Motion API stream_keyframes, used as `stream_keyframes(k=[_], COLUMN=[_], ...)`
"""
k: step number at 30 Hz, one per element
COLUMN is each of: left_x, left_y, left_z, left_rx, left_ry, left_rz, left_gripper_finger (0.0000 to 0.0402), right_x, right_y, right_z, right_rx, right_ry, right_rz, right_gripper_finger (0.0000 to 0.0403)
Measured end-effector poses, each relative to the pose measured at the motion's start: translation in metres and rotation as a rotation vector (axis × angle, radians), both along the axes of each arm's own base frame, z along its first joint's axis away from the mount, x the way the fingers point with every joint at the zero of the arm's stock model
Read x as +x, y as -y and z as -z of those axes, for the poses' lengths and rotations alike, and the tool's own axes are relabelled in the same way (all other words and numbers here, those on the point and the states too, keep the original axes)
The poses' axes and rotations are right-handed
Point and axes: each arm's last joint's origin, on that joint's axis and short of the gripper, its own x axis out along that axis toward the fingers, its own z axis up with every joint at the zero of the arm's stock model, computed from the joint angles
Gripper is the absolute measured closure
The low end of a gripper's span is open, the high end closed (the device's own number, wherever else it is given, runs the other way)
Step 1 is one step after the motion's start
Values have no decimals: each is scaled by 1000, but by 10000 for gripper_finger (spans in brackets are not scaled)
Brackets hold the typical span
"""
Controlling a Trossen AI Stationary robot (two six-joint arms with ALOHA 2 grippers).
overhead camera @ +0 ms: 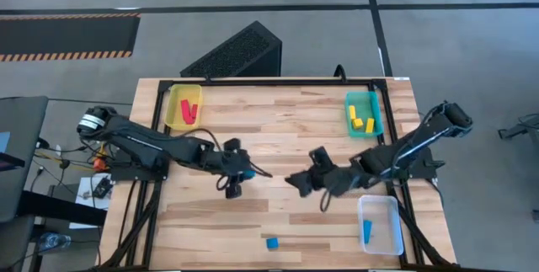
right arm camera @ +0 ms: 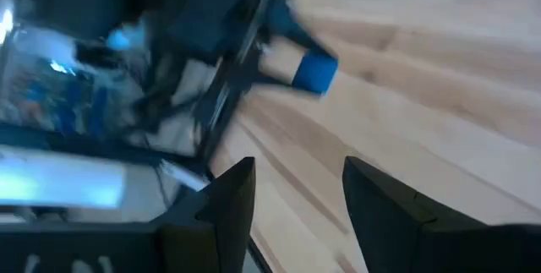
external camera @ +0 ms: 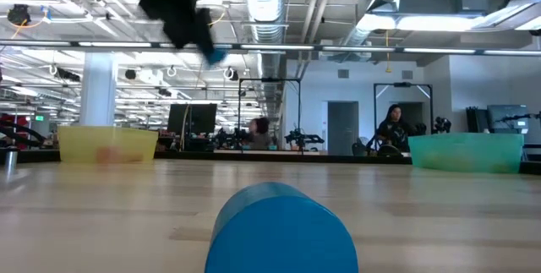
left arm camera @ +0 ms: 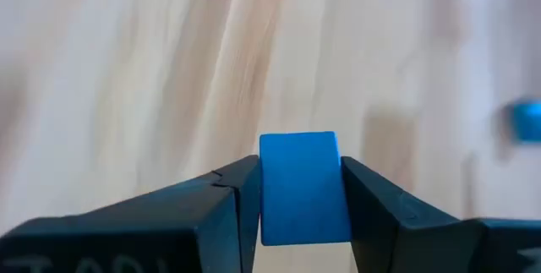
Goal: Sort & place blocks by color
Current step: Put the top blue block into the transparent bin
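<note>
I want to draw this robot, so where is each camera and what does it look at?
High view: above the table, looking down; shows both arms, trays, blocks.
Low view: at tabletop height, looking across at a blue block; the left arm hangs above.
Left wrist view: on the left arm, facing the table; its left end effector grips a blue block.
Right wrist view: on the right arm; right end effector open, empty.
Shared: that held block also shows in the right wrist view.

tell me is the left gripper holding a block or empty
Holding one. In the left wrist view the left gripper has both fingers pressed against the sides of a blue block, above the wooden table.
</note>
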Motion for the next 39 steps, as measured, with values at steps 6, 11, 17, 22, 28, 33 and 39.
stream_keyframes(k=[6,11,17,22,28,33,39], left_x=[13,18,21,23,24,24,24], left_y=[12,14,10,7,8,8,8], left_z=[-63,-92,-103,-108,-111,-113,-112], left_rx=[286,405,448,454,450,445,448], left_ry=[312,428,472,499,542,553,545], left_rz=[251,339,297,282,274,264,259], left_gripper_finger=[297,290,292,289,290,289,287], right_x=[15,23,34,40,57,63,63], right_y=[19,28,39,47,53,58,60], right_z=[-8,-16,-20,-16,-8,-12,-10], right_rx=[63,104,78,54,54,31,16], right_ry=[106,189,253,253,286,351,326], right_rz=[65,65,60,65,13,-4,1], right_gripper_finger=[193,192,200,204,204,216,312])
